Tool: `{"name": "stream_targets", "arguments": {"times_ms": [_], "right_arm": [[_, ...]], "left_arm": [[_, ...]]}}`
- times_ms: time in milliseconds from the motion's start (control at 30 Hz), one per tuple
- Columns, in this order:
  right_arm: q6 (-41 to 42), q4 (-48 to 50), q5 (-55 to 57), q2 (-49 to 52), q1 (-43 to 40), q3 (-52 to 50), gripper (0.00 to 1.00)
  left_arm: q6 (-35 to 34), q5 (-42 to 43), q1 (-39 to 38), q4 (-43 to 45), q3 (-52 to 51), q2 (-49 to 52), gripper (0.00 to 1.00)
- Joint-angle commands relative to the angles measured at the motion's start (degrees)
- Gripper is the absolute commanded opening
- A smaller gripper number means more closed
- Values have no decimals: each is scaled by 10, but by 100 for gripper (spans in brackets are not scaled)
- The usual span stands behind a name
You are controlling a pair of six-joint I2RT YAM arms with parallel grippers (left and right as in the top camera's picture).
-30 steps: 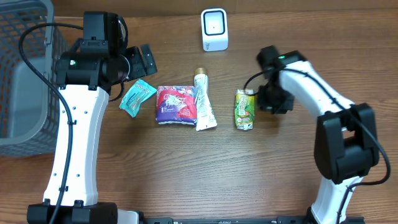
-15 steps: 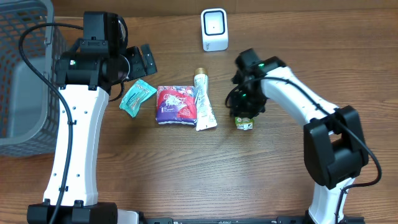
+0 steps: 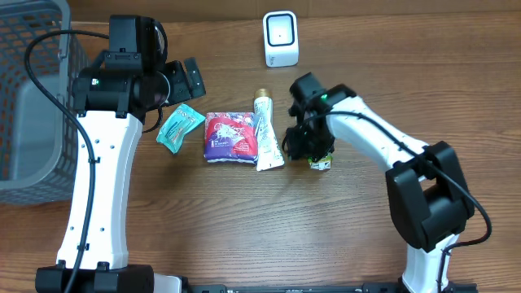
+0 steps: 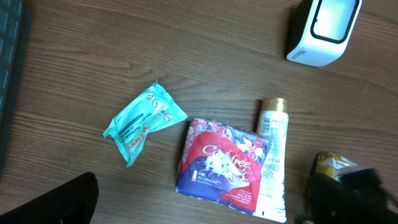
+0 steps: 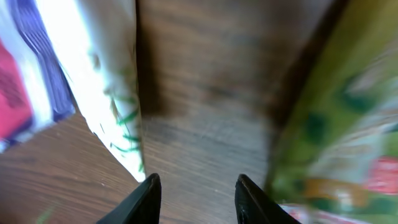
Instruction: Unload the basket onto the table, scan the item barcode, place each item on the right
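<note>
Brown wood-grain table (image 3: 244, 220) carries the green juice carton (image 3: 320, 161), lying just right of the white tube (image 3: 267, 142) and nearer us than the white scanner (image 3: 281, 38). The right gripper (image 5: 198, 199) hides most of it, but its pale end peeks toward the near edge, so we read its long axis as far-to-near, alongside the tube. That gripper's fingers stand parted over bare wood with the carton's green, yellow and red print just outside one finger, the left gripper (image 3: 189, 79) hangs spread wide, and the grey wire basket (image 3: 24, 49) at far left shows us only a grey interior.
</note>
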Motion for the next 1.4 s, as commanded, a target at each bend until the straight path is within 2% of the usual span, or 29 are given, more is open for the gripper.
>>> {"name": "stream_targets", "arguments": {"times_ms": [0, 100, 233, 300, 433, 633, 867, 967, 1000, 1167, 1367], "right_arm": [[9, 1, 9, -3, 16, -14, 40], [9, -11, 43, -3, 16, -15, 40], [46, -42, 157, -3, -1, -15, 40], [56, -49, 213, -3, -22, -16, 40], [56, -22, 243, -3, -81, -16, 40], [56, 63, 212, -3, -170, -16, 41], [60, 162, 17, -3, -229, -16, 56], [120, 169, -33, -3, -230, -16, 75], [151, 167, -36, -3, -229, -16, 77], [301, 170, -10, -3, -209, -16, 82], [418, 171, 136, 4, -176, -16, 74]], "left_arm": [[11, 2, 0, 0, 6, 4, 100], [11, 2, 0, 0, 6, 4, 100], [11, 2, 0, 0, 6, 4, 99], [11, 2, 0, 0, 6, 4, 100], [11, 2, 0, 0, 6, 4, 100], [11, 2, 0, 0, 6, 4, 100], [11, 2, 0, 0, 6, 4, 100], [11, 2, 0, 0, 6, 4, 100], [11, 2, 0, 0, 6, 4, 99], [11, 2, 0, 0, 6, 4, 99], [11, 2, 0, 0, 6, 4, 100]]}}
